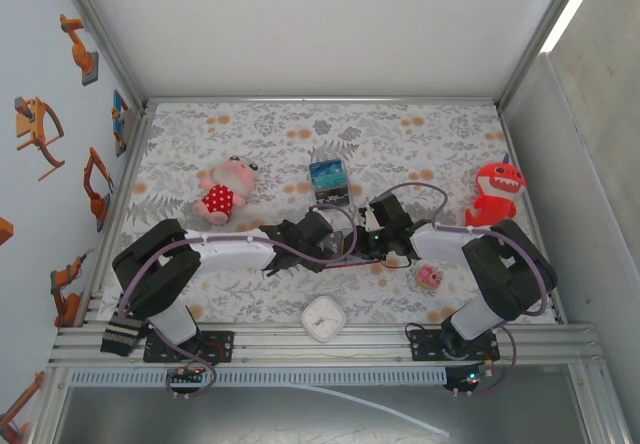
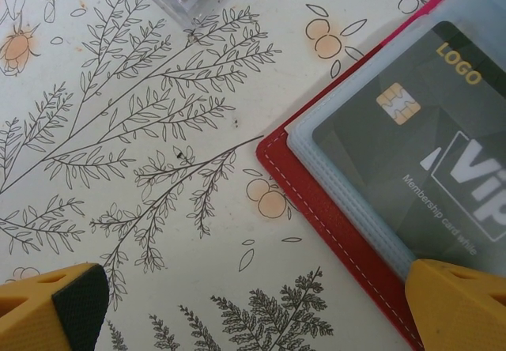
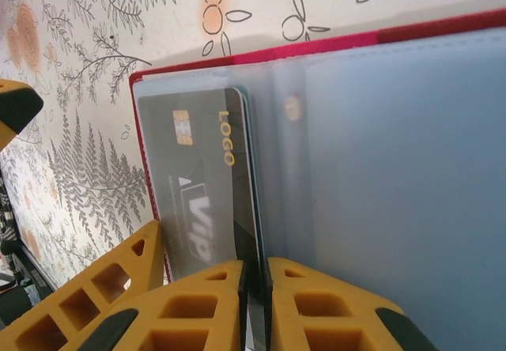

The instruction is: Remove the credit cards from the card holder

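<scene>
Seen from above, a leaf-print table [image 1: 200, 144] has a pink plush toy [image 1: 225, 194] lying at the left. The left arm [image 1: 235, 249] and right arm [image 1: 450, 239] reach inward and meet at the middle of the table, just in front of a clear box [image 1: 328, 179]. A white clock [image 1: 323, 319] sits at the near edge between the two bases. A small pink object [image 1: 430, 276] lies beside the right arm, and a red shark toy [image 1: 495, 192] stands at the far right.

In the left wrist camera, the left gripper [image 2: 253, 296] has its jaws wide apart and holds nothing. One yellow finger [image 2: 47, 311] is over bare tablecloth. The other is at the edge of the holder [image 2: 316, 201]; whether it touches cannot be told. The holder lies open and flat on the table, its red border stitched in white and its clear pockets facing up. A dark grey card [image 2: 411, 145] with a gold chip and the words "LOGO" and "VIP" sits in one pocket.

In the right wrist camera, a teal edge shows just behind that card. The right gripper [image 3: 254, 280] has its jaws nearly together, around the card's thin edge by the holder's centre fold.
</scene>
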`<state>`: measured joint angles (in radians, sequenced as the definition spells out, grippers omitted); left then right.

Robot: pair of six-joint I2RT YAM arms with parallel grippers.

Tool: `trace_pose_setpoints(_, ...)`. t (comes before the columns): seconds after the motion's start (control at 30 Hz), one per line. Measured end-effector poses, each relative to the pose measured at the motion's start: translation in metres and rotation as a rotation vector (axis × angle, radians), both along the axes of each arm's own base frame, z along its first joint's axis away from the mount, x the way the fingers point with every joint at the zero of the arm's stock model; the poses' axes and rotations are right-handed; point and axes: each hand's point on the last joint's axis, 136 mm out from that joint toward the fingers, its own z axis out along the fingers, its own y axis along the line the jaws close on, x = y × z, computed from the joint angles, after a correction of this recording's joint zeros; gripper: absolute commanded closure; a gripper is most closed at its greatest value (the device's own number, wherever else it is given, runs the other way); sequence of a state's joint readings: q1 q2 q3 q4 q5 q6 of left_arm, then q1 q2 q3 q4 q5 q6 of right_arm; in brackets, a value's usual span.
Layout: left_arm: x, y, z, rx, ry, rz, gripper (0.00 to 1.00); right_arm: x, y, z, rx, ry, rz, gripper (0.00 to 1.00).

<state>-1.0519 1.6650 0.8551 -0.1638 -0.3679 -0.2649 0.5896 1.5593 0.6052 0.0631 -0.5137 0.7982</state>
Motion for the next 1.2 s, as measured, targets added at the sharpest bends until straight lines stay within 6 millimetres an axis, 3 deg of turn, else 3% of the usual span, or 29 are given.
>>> trace_pose_setpoints(0.5,0.000,0.004,0.000,0.023,-0.001,0.007,0.03,0.002,-0.002,-0.003,0.034,0.011,-0.027,1.00)
trace_pose_setpoints(1.2,0.002,0.008,-0.002,0.048,-0.010,0.015,0.03,-0.001,-0.031,-0.002,-0.104,-0.013,-0.055,1.00)
